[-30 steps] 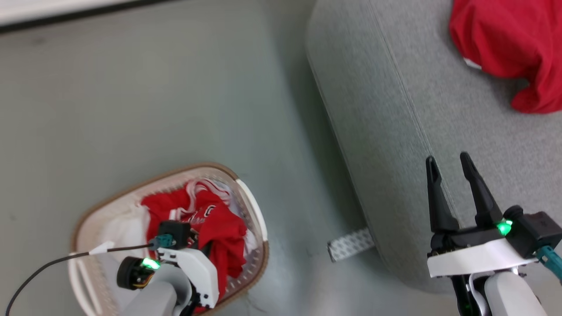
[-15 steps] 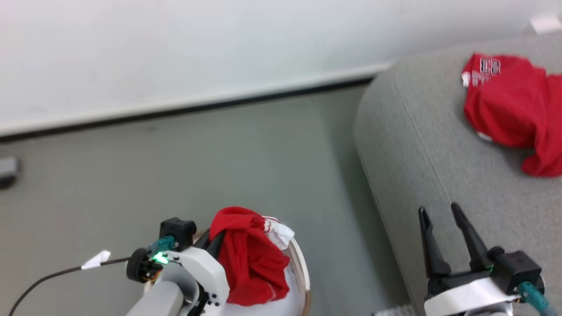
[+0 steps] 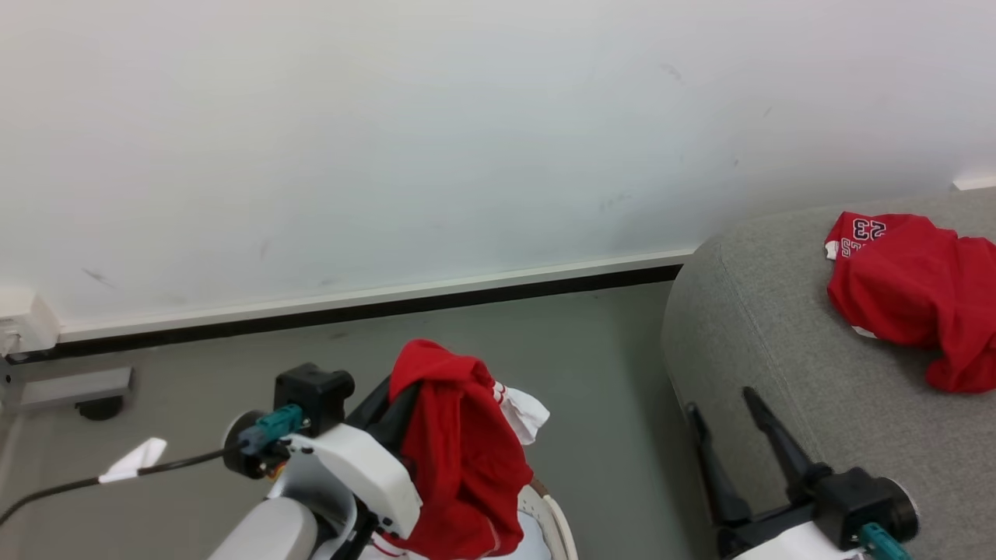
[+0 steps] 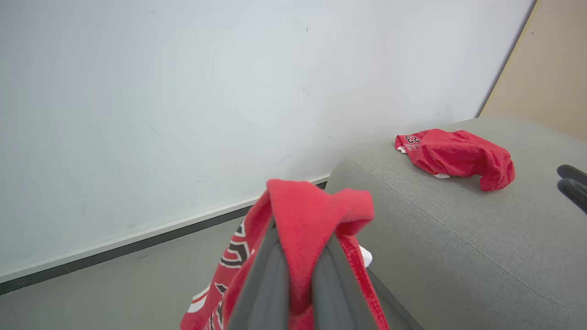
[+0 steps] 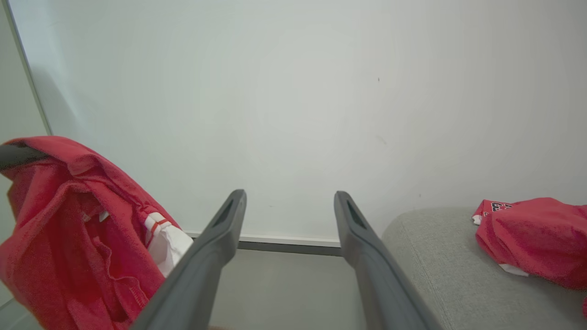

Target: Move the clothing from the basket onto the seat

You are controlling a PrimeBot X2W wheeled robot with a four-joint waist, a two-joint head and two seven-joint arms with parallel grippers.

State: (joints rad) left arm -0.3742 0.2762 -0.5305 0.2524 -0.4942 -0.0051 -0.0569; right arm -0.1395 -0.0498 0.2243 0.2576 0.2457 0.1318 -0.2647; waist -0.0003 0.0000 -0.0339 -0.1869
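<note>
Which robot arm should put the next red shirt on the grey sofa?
Right. The left gripper is shut on the red garment, ready to hand it over; the right gripper is open, empty.

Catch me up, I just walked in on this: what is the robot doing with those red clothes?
The left gripper is shut on a red garment, holding it up over the basket. The right gripper is open and empty beside the seat, where a second garment lies. So one piece is on the seat and one is lifted but not yet there.
</note>
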